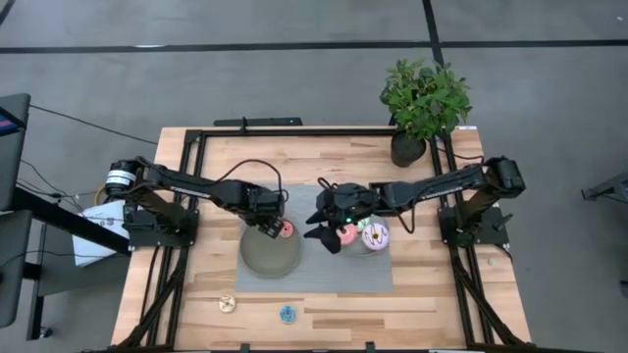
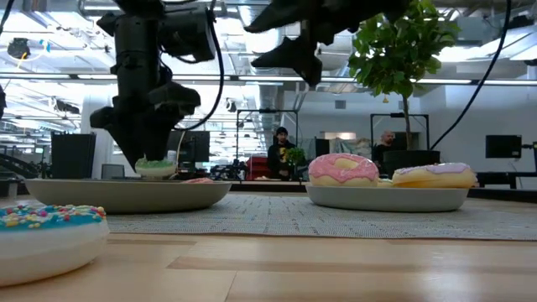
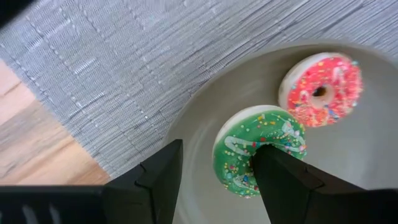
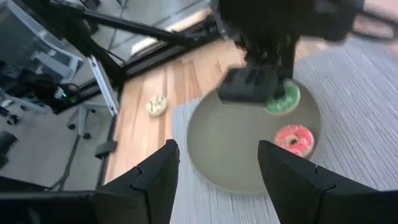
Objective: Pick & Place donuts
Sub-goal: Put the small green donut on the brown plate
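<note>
1. High view: left claw [image 1: 272, 226] is down over the far rim of the left plate [image 1: 270, 253], which sits on the grey mat [image 1: 314, 279] near the table [image 1: 432, 304] centre. The red donut [image 1: 287, 229] lies just beside it on that rim. Right claw [image 1: 327, 233] hovers between the two plates, w/ pink donut [image 1: 345, 234] and white-purple donut [image 1: 375, 235] on the right plate just beside it. Cream donut [image 1: 227, 303] and blue donut [image 1: 287, 314] lie near the table's front edge, well apart from both claws.
2. Low view: left claw reaches down to the green donut [image 2: 156, 168] at the left plate. Right claw hangs well above the pink donut, nothing in it.
3. Left wrist view: fingers [image 3: 283, 180] apart; one sits in the green donut's hole, the other outside the ring, so the ring wall lies between them. Can't tell if it's clamped or loose. Red donut is just beside; next move prob. turns on this.
4. Right wrist view: fingers apart, empty. Left arm is nearer the green donut.
5. No brands or readable writing in any view.
</note>
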You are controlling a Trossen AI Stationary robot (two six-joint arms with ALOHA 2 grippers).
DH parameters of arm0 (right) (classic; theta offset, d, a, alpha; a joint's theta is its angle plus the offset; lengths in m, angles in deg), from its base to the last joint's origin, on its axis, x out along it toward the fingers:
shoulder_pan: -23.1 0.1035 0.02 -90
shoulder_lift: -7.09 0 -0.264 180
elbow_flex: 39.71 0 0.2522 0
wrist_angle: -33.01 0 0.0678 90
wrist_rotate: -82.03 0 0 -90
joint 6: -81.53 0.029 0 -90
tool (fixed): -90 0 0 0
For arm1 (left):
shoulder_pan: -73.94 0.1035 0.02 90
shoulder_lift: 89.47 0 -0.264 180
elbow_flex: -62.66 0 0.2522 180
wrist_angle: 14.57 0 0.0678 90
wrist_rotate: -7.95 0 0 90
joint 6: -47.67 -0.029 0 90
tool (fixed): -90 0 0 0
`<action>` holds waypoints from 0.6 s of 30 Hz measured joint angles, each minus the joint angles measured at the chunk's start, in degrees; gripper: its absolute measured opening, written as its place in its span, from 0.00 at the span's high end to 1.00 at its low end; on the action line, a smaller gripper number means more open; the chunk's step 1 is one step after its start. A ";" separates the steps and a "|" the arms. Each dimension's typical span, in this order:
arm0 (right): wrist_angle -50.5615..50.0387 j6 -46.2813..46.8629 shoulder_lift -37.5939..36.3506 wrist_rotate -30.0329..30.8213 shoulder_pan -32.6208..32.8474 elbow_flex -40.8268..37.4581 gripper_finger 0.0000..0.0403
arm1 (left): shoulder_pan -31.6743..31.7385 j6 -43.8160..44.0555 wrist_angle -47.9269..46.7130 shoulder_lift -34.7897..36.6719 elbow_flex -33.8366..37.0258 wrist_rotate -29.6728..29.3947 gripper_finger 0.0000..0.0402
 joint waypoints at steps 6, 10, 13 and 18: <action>-2.22 -0.98 0.02 1.06 -1.80 -0.06 0.54 | 0.01 0.02 -0.14 2.66 0.00 -0.45 0.55; -3.95 -2.07 0.02 4.05 -2.28 -0.06 0.69 | 0.02 0.02 0.00 3.68 0.00 -0.45 0.55; -4.21 -3.89 0.02 5.13 -2.04 -0.06 0.83 | 0.02 0.02 0.62 4.11 0.00 -0.24 0.55; -3.98 -5.19 0.02 5.13 -2.00 -0.06 0.98 | 0.02 -0.24 3.21 4.27 0.00 0.95 0.55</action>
